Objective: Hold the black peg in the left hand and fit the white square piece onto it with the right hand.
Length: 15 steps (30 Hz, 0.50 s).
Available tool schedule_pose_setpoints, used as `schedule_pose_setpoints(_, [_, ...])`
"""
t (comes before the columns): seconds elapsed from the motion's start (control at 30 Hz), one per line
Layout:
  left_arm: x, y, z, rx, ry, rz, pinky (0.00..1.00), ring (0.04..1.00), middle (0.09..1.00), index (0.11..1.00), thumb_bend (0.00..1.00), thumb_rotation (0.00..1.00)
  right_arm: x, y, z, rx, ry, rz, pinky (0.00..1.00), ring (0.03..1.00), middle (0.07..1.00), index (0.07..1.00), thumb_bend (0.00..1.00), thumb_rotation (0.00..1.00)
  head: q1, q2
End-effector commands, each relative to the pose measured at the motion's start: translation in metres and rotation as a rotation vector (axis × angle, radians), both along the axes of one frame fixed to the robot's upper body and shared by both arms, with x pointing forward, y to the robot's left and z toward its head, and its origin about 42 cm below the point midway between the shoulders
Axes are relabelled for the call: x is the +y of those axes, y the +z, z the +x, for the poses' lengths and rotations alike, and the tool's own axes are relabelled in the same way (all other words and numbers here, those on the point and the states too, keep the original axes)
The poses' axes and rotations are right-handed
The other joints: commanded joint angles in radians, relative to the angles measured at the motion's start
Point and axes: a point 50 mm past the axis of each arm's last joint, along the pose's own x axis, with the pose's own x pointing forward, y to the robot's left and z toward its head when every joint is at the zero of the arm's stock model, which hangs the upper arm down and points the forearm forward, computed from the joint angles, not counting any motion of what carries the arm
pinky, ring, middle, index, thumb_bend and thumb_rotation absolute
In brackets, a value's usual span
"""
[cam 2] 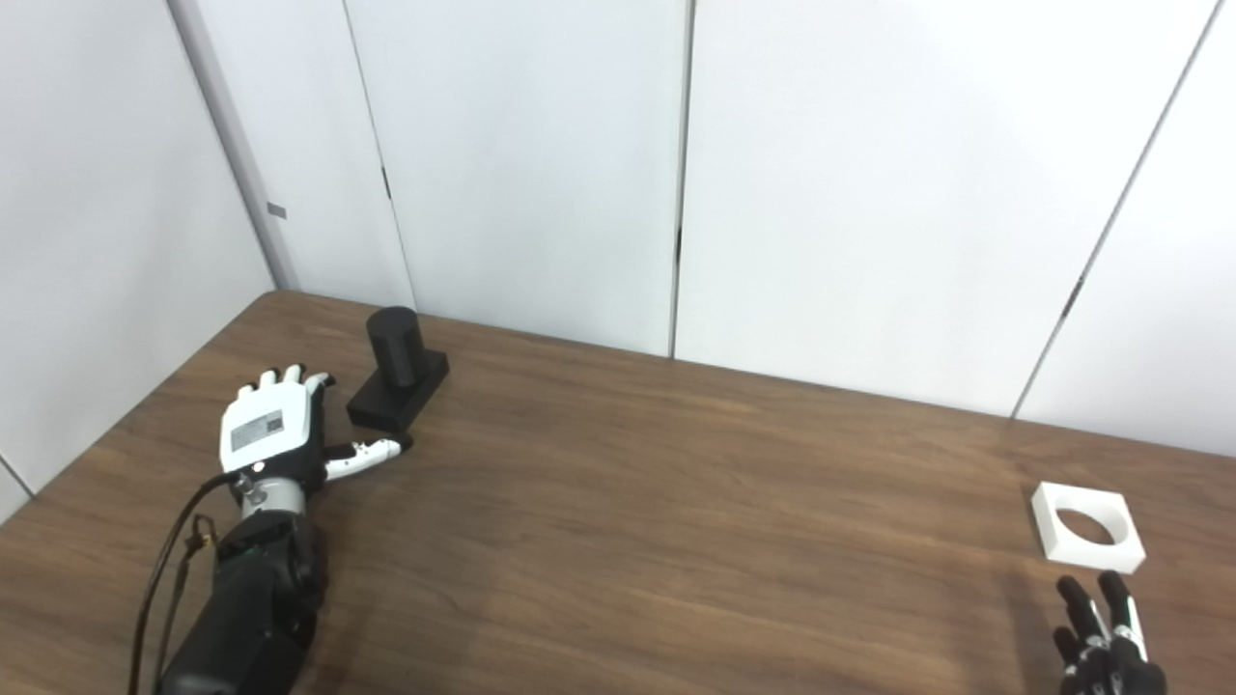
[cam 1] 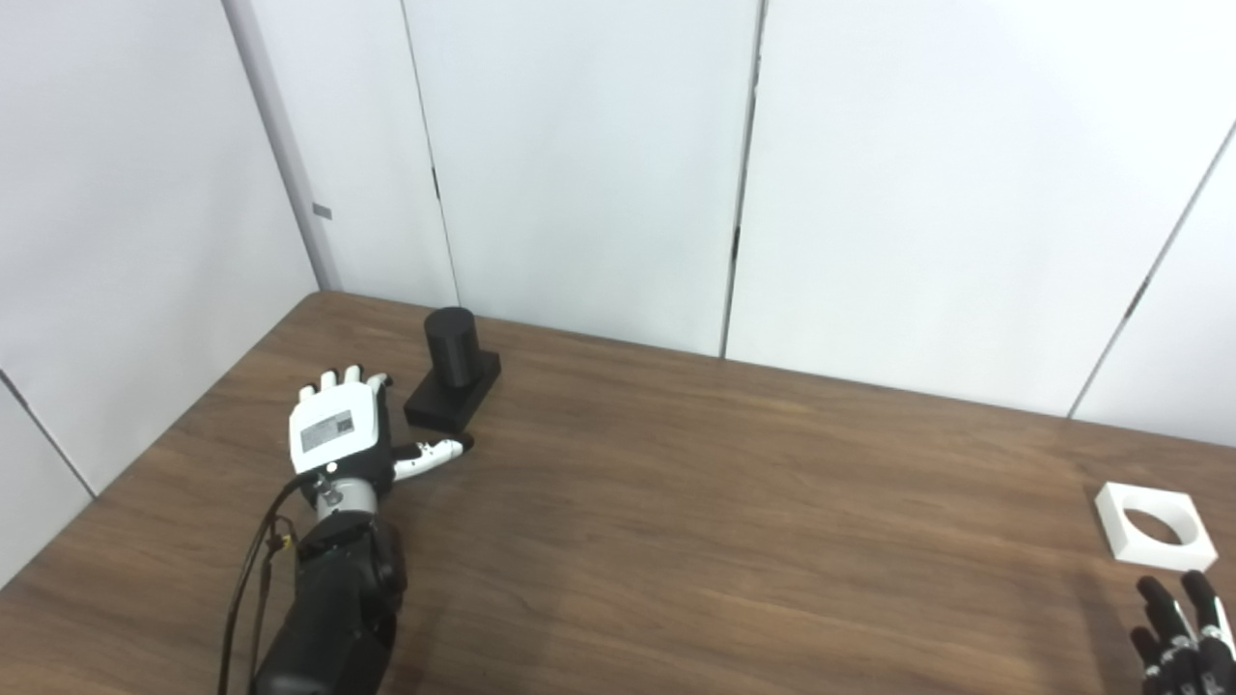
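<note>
White wall panels with dark seams close off the far side of a brown wooden table point(cam 1: 695, 502).

Left eye view: the black peg point(cam 1: 452, 378), a round post standing upright on a flat oblong base, sits far left on the table. The left hand point(cam 1: 340, 431) lies just near and left of it, back upward, fingers spread and holding nothing; its thumb tip reaches toward the near corner of the base, and whether it touches cannot be told. The white square piece point(cam 1: 1155, 523), with a round hole through it, lies flat at the right. Near it, the right hand point(cam 1: 1183, 632) is cut off by the bottom right corner: only dark fingers show, extended and apart, short of the piece and holding nothing.

Right eye view: the same layout sits shifted leftward. The right hand point(cam 2: 1106, 632) shows a little more, fingers straight, its palm out of frame. A dark cable point(cam 2: 159, 579) loops beside the left forearm.
</note>
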Motion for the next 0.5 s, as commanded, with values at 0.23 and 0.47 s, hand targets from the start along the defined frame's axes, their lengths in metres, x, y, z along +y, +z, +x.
schedule_pose_setpoints(0.23, [0.003,0.022,0.028,-0.042,0.000,0.054,1.00,1.000,0.968,0.844,0.94,0.72,0.008,-0.018,-0.013,0.072,-0.018,0.032,1.00,1.000,0.940,0.999,0.70,1.00,-0.007,0.006])
schedule_pose_setpoints(0.47, [0.004,0.018,0.042,-0.013,-0.005,0.081,1.00,0.986,0.953,0.841,0.96,0.74,0.009,-0.019,-0.013,0.070,-0.024,0.024,1.00,0.993,0.929,0.996,0.71,1.00,-0.013,0.010])
